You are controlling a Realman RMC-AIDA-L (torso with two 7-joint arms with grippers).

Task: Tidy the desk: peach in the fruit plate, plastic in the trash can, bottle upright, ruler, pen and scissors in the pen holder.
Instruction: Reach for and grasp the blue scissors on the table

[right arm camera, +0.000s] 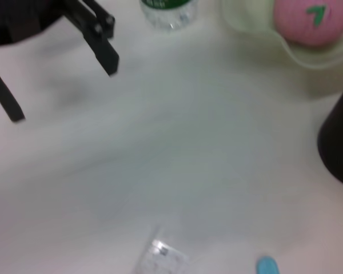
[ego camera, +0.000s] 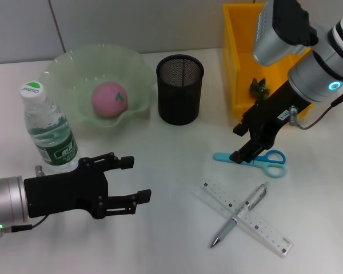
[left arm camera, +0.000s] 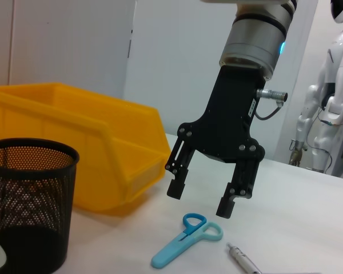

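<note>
Right gripper (left arm camera: 201, 201) hangs just over the blue scissors (ego camera: 262, 159) with its fingers spread wide and holding nothing, left gripper (ego camera: 132, 180) sits open and empty near the upright bottle (ego camera: 47, 130), peach (ego camera: 108, 99) already in the fruit plate (ego camera: 66, 71).

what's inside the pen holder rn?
Pen holder looks empty from the head view, though its floor is dark. Scissors, pen and ruler lie on the desk.
</note>
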